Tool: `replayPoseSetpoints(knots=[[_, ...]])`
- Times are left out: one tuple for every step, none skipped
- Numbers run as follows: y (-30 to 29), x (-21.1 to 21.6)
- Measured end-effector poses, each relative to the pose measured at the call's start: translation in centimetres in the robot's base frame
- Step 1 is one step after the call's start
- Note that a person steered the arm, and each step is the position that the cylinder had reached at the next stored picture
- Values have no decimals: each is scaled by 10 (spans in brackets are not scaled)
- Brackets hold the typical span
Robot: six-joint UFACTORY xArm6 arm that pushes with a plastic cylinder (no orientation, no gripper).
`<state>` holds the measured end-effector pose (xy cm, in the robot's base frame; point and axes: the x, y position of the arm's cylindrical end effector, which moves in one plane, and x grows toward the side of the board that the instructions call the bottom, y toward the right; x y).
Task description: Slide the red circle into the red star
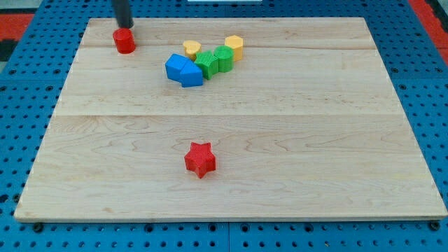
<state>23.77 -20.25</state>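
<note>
The red circle (124, 40) is a short red cylinder near the wooden board's top left corner. My tip (124, 26) is the lower end of the dark rod, right behind the red circle on its top side, touching or almost touching it. The red star (200, 159) lies well below and to the right, in the lower middle of the board, far from the circle and the tip.
A cluster of blocks sits right of the red circle near the top: two blue blocks (183, 70), two green blocks (214, 61), a yellow block (192, 49) and a yellow hexagon (234, 47). The wooden board (315, 140) lies on a blue pegboard.
</note>
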Motion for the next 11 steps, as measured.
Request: replayPoseSetpoints(knots=[[26,69],[42,103],[46,180],[33,136],[0,155],[14,203],[35,220],[64,226],[62,230],[58,242],[22,200]])
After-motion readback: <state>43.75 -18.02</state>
